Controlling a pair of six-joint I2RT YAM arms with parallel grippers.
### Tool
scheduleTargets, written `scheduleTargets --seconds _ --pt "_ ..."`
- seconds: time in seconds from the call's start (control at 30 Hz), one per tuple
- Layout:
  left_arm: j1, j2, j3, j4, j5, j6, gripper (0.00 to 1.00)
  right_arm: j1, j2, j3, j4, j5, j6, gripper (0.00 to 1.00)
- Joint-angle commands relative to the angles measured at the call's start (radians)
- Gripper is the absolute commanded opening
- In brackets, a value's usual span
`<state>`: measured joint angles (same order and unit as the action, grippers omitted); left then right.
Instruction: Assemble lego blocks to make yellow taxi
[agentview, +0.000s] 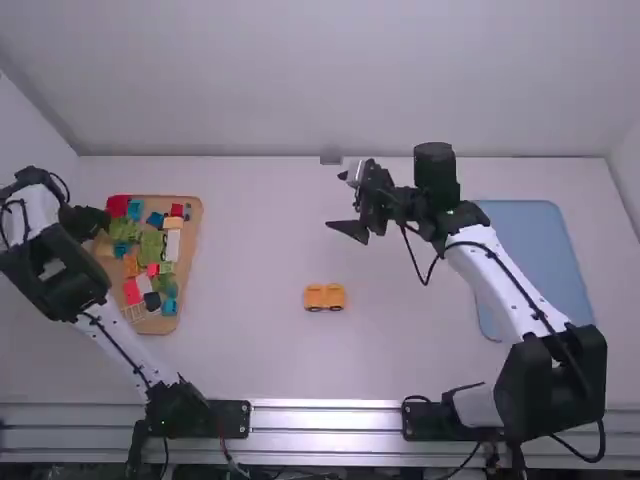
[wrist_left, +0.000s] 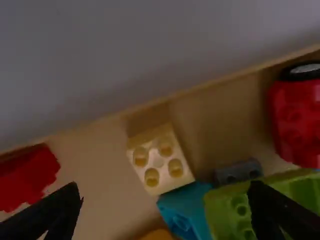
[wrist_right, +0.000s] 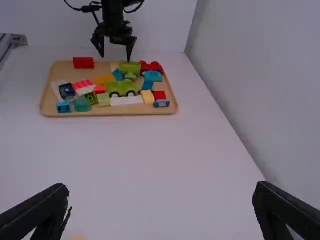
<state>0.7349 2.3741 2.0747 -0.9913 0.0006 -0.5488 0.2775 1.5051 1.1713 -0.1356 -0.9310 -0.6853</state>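
Crowded tray, risky pick.
At the tray (agentview: 188, 250), the left gripper (wrist_left: 167, 212) stands open over the pale yellow block (wrist_left: 159, 159); the teal brick (wrist_left: 185, 212) against it could block a finger or get dragged along, and a skewed grasp might slip. Mid-table sits the orange-yellow car (agentview: 324, 297); the right gripper (agentview: 338, 202), open and empty beyond it, could knock it if lowered carelessly.

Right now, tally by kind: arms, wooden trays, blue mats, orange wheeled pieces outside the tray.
Arms: 2 (left arm, right arm)
Wooden tray: 1
Blue mat: 1
Orange wheeled piece: 1
Total: 5
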Motion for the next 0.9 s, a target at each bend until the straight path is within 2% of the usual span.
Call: scheduleTargets --seconds 0.0,0.13,0.33,0.47,0.73,0.83,0.87 --pt "-0.021 0.026 -0.005 0.011 0.009 -0.075 0.87 -0.005 0.006 0.027 -0.002 -0.003 -0.003 0.99" --pt "-0.024 0.026 -0.005 0.022 0.01 -0.158 0.84 -0.003 0.006 0.027 0.0 -0.002 -0.003 0.99" --pt "-0.034 0.026 -0.049 0.05 -0.046 -0.245 0.9 -0.003 0.006 0.027 -0.001 -0.003 -0.003 0.99" --pt "-0.034 0.026 -0.089 0.067 -0.043 -0.245 0.9 -0.004 0.006 0.027 -0.002 -0.003 -0.003 0.99" --pt "-0.03 0.026 -0.17 0.158 -0.043 -0.248 0.73 -0.003 0.006 0.027 -0.005 -0.002 -0.003 0.99" --pt "-0.026 0.026 -0.199 0.193 -0.043 -0.247 0.53 -0.003 0.006 0.027 -0.006 0.024 0.009 0.99" --pt "-0.028 0.026 -0.201 0.196 -0.043 -0.247 0.5 -0.002 0.006 0.027 -0.006 0.025 0.008 0.99"
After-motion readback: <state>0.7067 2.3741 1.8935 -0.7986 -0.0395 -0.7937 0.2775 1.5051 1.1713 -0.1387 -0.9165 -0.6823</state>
